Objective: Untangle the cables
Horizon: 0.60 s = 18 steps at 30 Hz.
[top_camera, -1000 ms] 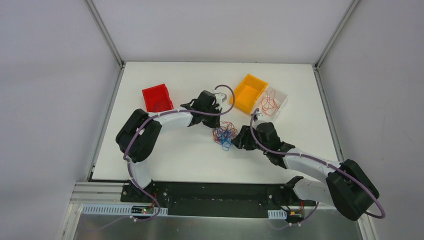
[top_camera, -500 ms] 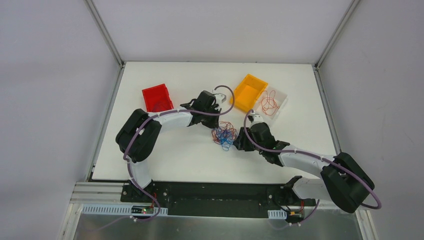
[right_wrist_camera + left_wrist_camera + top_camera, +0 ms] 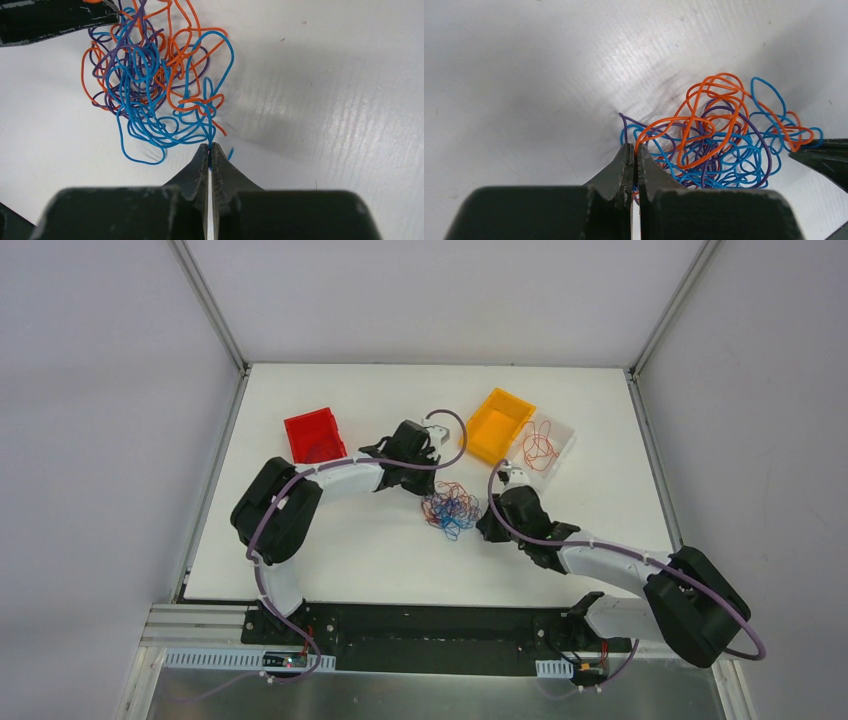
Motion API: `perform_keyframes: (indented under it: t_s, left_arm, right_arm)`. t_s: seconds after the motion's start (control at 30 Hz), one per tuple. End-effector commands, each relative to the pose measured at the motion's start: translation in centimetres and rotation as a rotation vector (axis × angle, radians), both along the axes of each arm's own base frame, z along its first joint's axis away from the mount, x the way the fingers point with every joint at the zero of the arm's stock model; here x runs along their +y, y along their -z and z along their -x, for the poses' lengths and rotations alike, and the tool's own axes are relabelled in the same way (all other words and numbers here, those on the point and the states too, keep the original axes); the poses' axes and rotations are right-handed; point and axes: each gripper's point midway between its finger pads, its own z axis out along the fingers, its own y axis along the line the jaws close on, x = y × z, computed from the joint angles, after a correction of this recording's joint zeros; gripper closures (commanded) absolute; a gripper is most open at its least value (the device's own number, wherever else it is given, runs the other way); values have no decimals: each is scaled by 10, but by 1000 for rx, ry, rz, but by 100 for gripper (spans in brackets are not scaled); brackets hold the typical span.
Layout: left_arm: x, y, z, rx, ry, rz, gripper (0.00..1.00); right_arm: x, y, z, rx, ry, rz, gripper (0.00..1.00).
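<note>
Right pincer (image 3: pixel 210 152) has advanced to the cables (image 3: pixel 150 80) and clamped shut on a blue strand (image 3: pixel 210 131).

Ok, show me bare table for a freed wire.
Bare: the table's near strip in front of the tangle; the far strip behind the red bin and orange bin. Crowded: the middle, left hand and right hand pinching the tangle.

From above, the cables (image 3: pixel 448 508) look too tiny to tell apart. Their pinched bits hide between the jaws.
</note>
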Motion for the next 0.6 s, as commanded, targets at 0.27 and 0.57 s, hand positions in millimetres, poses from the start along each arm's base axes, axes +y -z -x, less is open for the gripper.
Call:
perform_keyframes:
  t_s: [0.27,0.57]
  left_arm:
    - [65,-45,-19,-144,-258,-49,100]
    - [146,-77,-21,-286,-596,-90,100]
  right_arm:
    - [-71,-33,-30,-111,418,55,100]
    - [-167,-69,-22,-127,897,-65,100]
